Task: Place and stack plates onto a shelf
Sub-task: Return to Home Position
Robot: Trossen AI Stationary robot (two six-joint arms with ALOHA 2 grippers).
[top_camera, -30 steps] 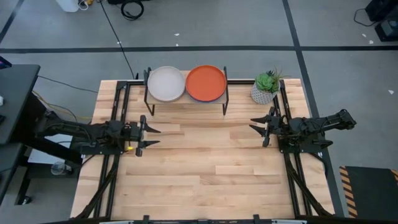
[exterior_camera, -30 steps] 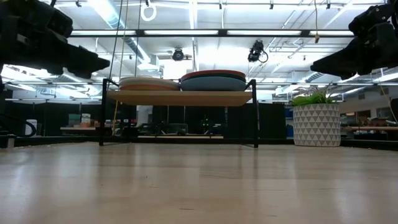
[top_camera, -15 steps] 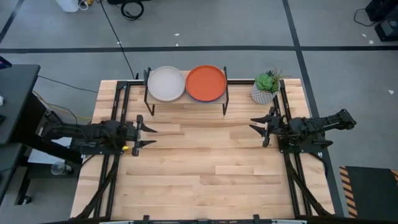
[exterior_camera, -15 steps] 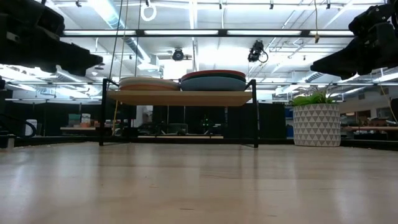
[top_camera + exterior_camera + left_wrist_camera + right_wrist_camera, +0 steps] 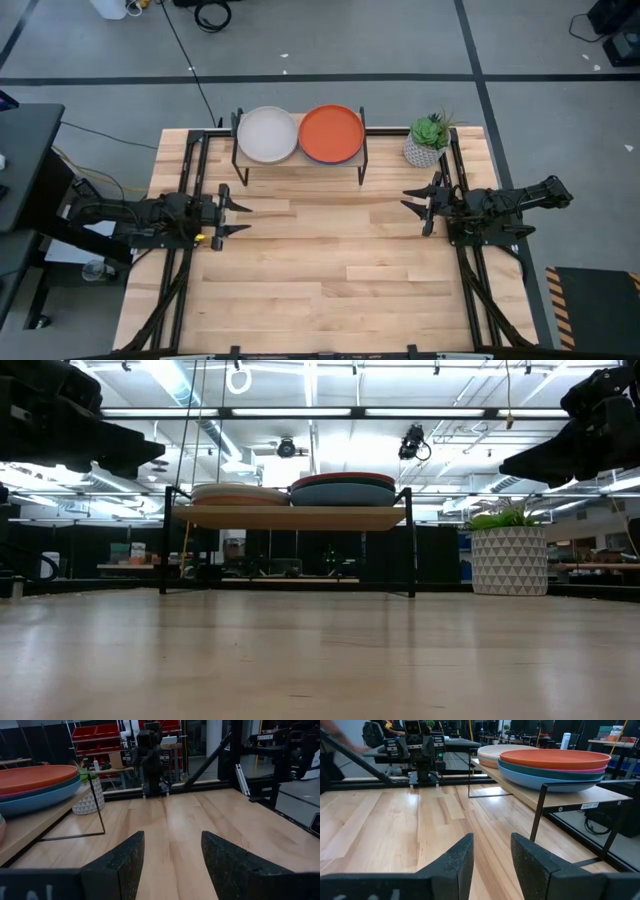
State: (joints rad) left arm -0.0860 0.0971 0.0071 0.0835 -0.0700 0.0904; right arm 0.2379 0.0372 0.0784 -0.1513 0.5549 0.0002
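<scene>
The shelf (image 5: 300, 165) stands at the table's far edge on thin black legs. Two stacks of plates rest on its wood top: a left stack topped by a cream plate (image 5: 267, 134) and a right stack topped by an orange plate (image 5: 331, 133), with pink, teal and light blue rims (image 5: 555, 775) below it. My left gripper (image 5: 236, 217) hovers open over the table's left side. My right gripper (image 5: 412, 205) hovers open over the right side. Neither touches anything.
A potted green plant (image 5: 427, 141) in a white patterned pot stands at the far right of the table, just right of the shelf and close to my right gripper. Bare wooden tabletop (image 5: 330, 260) lies between the two arms and toward the near edge.
My left gripper has drawn back a little toward the table's left edge, staying open. The right arm and the plates have kept still.
</scene>
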